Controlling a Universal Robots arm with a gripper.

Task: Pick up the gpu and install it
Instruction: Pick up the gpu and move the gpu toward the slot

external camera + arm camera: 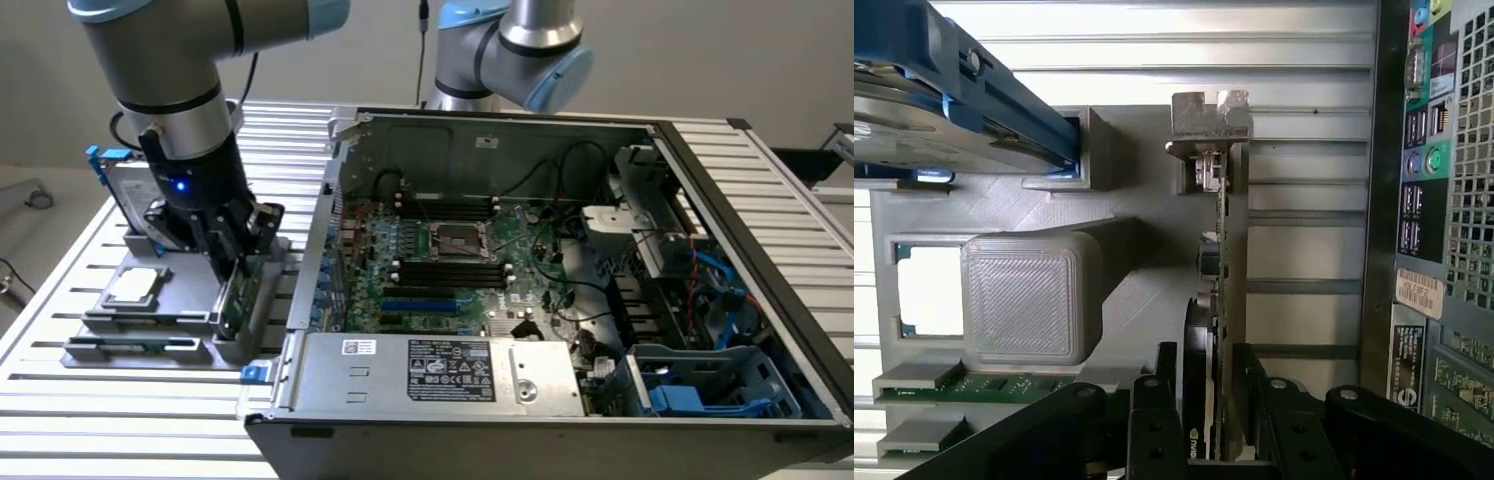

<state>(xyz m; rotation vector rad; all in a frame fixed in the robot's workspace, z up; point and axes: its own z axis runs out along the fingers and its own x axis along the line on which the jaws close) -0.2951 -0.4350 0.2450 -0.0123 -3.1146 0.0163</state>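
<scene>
The tool (238, 258) stands open, its fingers (1151, 415) either side of the gpu (1231, 260), which sits on edge in the grey holder (1144, 250) on the desk (80, 400), just beside the computer case (561, 390)

An open computer case (534, 450) lies on the slatted worktop (120, 410), its motherboard (454, 260) and silver power supply (441, 370) exposed. Beside it, at the exterior view's left, a grey holder (147, 322) carries a square processor chip (134, 287) and an upright blue-framed hard drive (123, 185).
</scene>
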